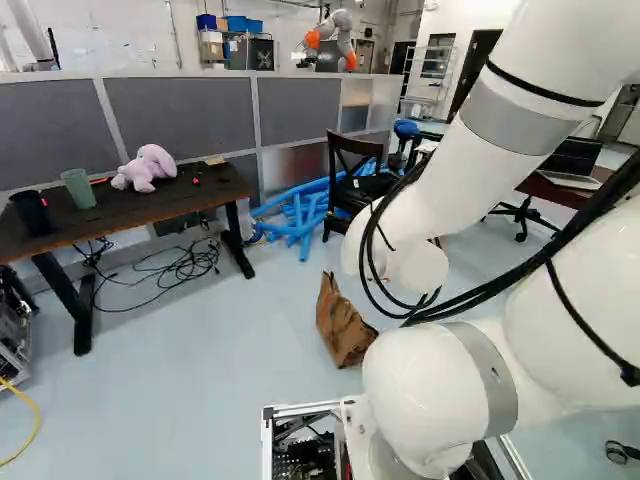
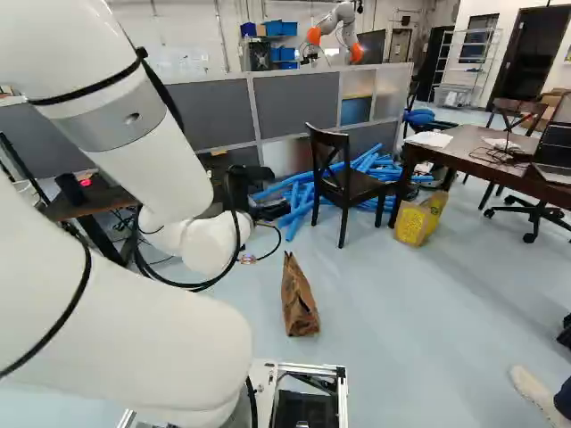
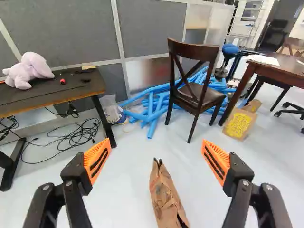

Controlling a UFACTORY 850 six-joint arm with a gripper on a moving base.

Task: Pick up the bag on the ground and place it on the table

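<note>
Facing wide-open, black, orange-padded gripper (image 3: 156, 143): crumpled brown paper bag (image 2: 300, 305), ahead of finger gap, below right base view's centre.

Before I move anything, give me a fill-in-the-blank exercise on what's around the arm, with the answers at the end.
1. The brown paper bag rests on the ____.
2. The pincer is open, and its pads are coloured ____.
3. The loose tubes behind the wooden chair are coloured ____.
4. The plush toy sits on a dark ____.

Missing words: floor; orange; blue; table.
</note>
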